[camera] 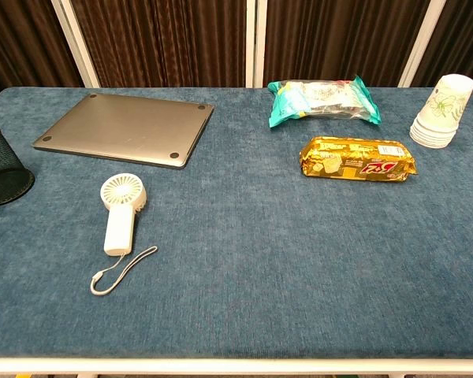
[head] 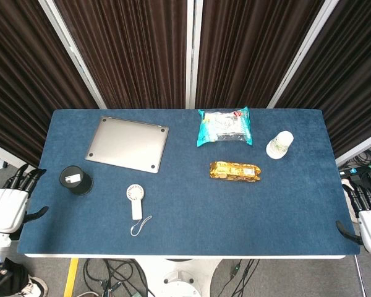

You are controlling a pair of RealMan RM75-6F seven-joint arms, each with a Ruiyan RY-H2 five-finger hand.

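Both hands spread, empty, off the table ends: left hand [head: 9, 201] nearest the black cup [head: 76, 180], right hand [head: 366, 216] far opposite; reach slow, approx. level w/ cup.

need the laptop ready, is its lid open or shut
Shut. The laptop lies flat and closed on the table, apparently underside up: rubber feet show at its corners.

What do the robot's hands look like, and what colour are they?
Each hand has a smooth white shell for a palm and slim black fingers. The left hand sits on a white wrist with a black band lower down. The right hand looks the same, white with black fingers. Dark cables show at the left wrist.
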